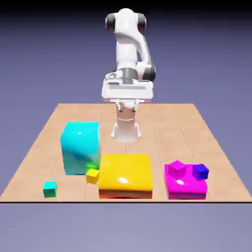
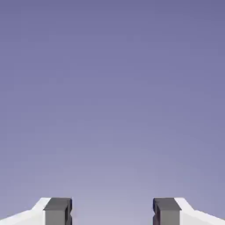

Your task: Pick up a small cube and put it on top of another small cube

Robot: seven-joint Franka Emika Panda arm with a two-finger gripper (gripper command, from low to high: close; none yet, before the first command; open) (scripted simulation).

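Observation:
The tiny teal-green cube rests on the table near the front edge, at the exterior view's left. A tiny yellow cube sits between the large cyan block and a wide yellow slab. My gripper hangs high above the table's far side, well away from every cube. In the hand view the gripper is open, its grey fingertips set wide apart with nothing between them. That view holds only the blue-violet backdrop, with no cube in it.
A flat magenta block stands at the front right, carrying a small magenta cube and a small blue cube. The wooden table ends just in front of the blocks.

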